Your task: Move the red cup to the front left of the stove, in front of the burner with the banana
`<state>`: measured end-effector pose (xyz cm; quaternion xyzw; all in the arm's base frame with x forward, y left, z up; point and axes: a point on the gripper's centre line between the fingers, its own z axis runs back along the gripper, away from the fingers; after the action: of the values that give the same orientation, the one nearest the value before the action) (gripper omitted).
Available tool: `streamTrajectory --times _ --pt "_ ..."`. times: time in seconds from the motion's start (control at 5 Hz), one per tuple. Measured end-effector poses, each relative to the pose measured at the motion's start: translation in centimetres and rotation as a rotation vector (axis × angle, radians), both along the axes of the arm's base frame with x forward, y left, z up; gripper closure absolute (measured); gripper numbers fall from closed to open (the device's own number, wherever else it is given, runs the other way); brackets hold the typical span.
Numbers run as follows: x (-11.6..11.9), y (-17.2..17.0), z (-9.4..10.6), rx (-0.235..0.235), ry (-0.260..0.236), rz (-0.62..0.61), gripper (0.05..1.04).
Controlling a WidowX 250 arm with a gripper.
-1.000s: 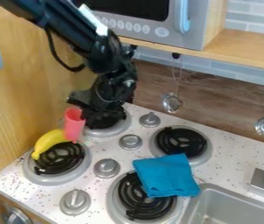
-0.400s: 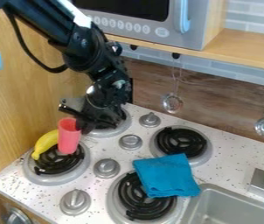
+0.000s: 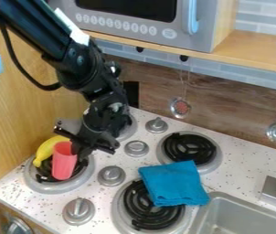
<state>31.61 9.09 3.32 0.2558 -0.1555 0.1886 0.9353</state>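
My gripper hangs over the left side of the stove, shut on the pink cup at the upper right of its wall. The cup stands nearly upright with its rim up, at the front left burner. Just behind and left of it, a yellow banana lies partly hidden by the cup. Whether the cup's base touches the burner coil, I cannot tell.
A folded blue cloth lies across the front right burner. Silver knobs line the middle. Wooden wall at left, sink at lower right, microwave above.
The gripper and the pink cup have moved down and slightly left together, from above the rear of the left burner to its coil. The banana and cloth have kept their places.
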Motion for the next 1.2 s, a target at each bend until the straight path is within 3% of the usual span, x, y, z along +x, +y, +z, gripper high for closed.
streamTrajectory --times 0.6,1.0,1.2 --pt "-1.4 0.6 -0.9 -0.032 -0.019 0.032 1.012" --pt "-1.7 1.7 -1.4 -0.084 -0.082 0.125 1.012" --pt "-2.1 2.0 -1.6 -0.074 -0.096 0.15 1.012"
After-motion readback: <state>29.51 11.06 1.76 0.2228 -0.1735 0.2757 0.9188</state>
